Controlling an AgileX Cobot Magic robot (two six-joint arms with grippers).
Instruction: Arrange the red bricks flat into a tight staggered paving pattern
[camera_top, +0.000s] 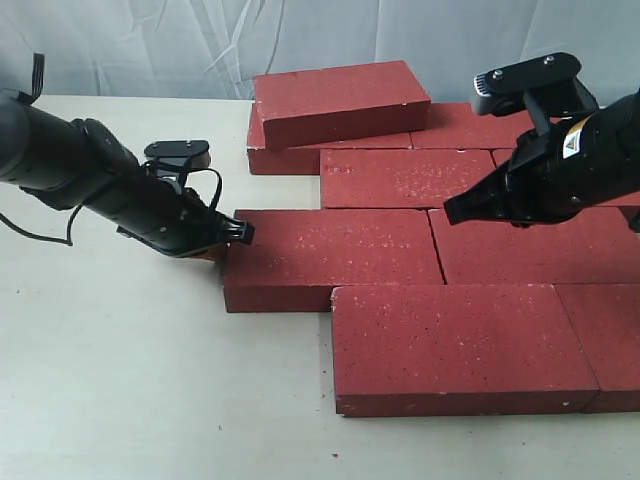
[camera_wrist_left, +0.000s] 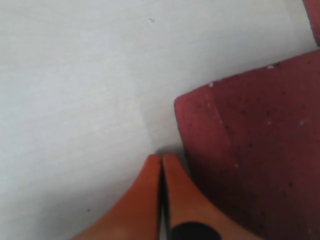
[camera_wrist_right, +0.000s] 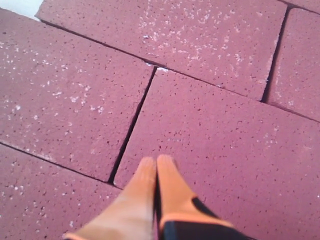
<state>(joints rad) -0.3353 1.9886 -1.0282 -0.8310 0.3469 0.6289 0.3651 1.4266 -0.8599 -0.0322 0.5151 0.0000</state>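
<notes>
Tightening red bricks (camera_top: 400, 250) into staggered paving, centre-right of ext. view.
Stacked brick (camera_top: 340, 100) lies upper centre. L wrist: left gripper (camera_wrist_left: 161, 162) pressed together, just beside a brick (camera_wrist_left: 250, 160), prob. pushing. R wrist: right gripper (camera_wrist_right: 156, 165) closed over bricks. Next: lay stacked brick flat.

No wording could be read; a small yellow-and-white sticker (camera_top: 575, 143) sat on the right arm (camera_top: 590, 165), behind the right tool (camera_top: 452, 212); its print was too small to tell.
</notes>
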